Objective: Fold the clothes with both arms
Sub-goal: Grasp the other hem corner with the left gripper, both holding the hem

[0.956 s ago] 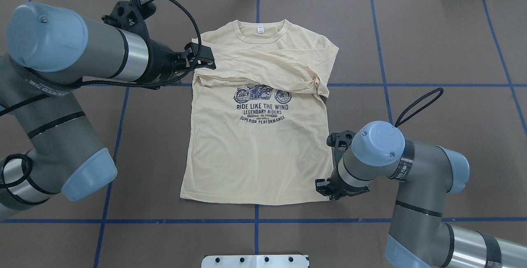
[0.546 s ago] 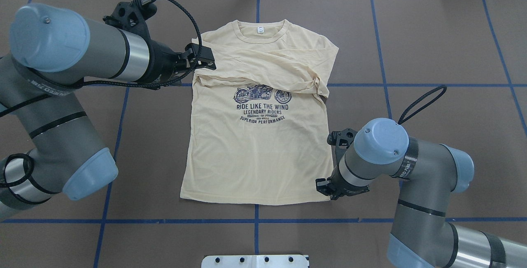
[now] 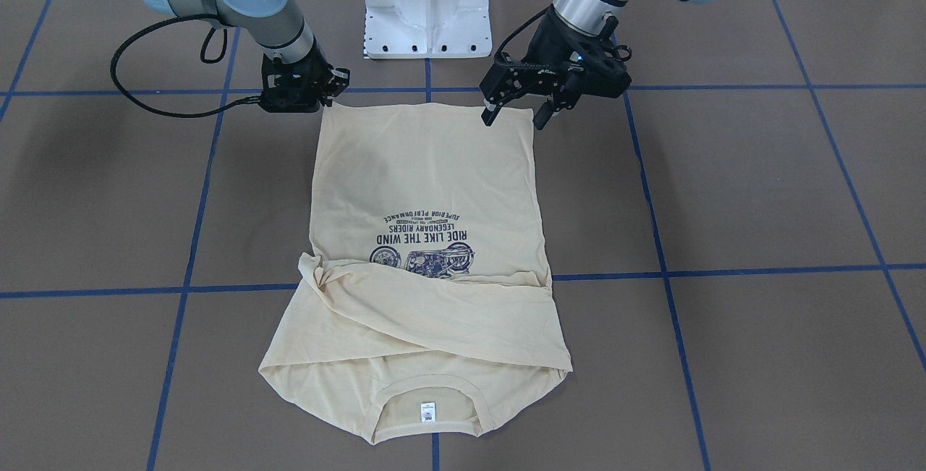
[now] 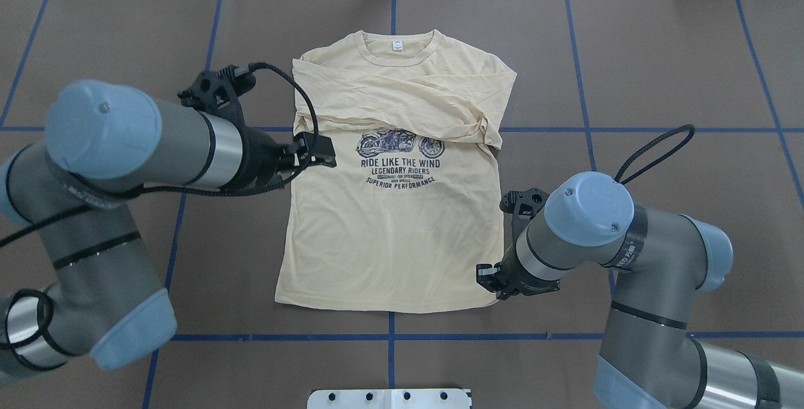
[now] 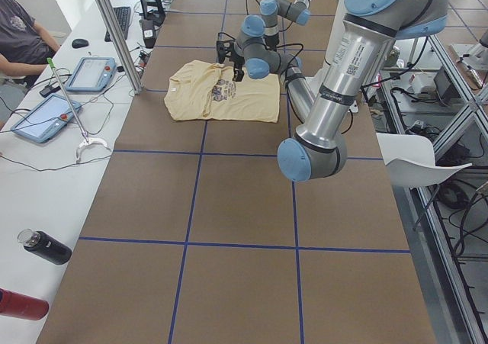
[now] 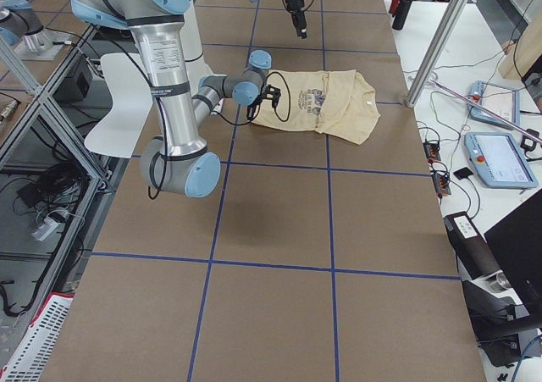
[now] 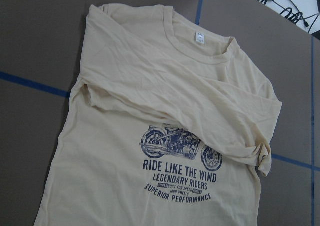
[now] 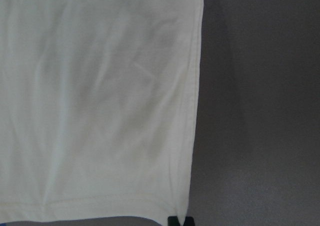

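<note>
The cream-yellow T-shirt [image 4: 389, 233] lies flat and print-up, with both long sleeves folded across its chest [image 4: 408, 101] and the neck label [image 4: 397, 45] at the far end. My left gripper [image 4: 326, 151] hovers open over the shirt's left edge beside the motorcycle print. The front-facing view shows this left gripper [image 3: 514, 118] with its fingers spread and nothing between them. My right gripper [image 4: 488, 280] holds the near right hem corner slightly off the table. In the right wrist view its tips [image 8: 179, 221] sit close together at that corner of the shirt [image 8: 100, 85].
The white pedestal base [image 3: 427, 8] stands at the robot's edge of the brown table, which is marked with blue tape lines [image 4: 584, 129]. A person [image 5: 19, 35] sits at the white side bench with tablets [image 5: 91, 73] and bottles [image 5: 46, 246].
My left gripper has left the shirt's left shoulder fold and moved toward the robot along the left edge, to beside the print. The right gripper has closed and risen slightly at the hem corner.
</note>
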`<state>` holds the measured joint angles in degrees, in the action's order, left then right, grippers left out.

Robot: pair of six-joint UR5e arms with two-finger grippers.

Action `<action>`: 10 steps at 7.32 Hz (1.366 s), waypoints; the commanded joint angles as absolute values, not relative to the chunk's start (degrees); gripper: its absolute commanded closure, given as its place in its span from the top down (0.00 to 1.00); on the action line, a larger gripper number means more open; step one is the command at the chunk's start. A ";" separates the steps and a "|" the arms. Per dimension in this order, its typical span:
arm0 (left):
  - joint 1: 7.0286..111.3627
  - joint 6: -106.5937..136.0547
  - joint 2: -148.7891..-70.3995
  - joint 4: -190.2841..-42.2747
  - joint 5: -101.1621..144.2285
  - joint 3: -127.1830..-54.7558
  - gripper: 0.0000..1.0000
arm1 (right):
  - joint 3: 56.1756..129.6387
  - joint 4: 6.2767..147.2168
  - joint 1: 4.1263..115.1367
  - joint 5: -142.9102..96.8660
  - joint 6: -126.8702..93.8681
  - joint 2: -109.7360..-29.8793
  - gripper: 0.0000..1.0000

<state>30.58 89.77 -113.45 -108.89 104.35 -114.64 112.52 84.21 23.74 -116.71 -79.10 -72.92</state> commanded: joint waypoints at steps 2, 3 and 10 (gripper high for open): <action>19.96 90.53 -105.05 -108.72 97.21 -115.14 0.98 | 113.12 84.11 25.75 -117.07 -79.28 -72.77 0.00; 18.47 90.53 -104.77 -106.11 97.29 -114.79 0.98 | 113.12 83.85 26.19 -117.07 -79.28 -72.77 0.00; 16.61 90.53 -105.91 -104.24 97.56 -110.84 0.78 | 114.52 83.85 27.07 -116.81 -79.63 -72.42 0.00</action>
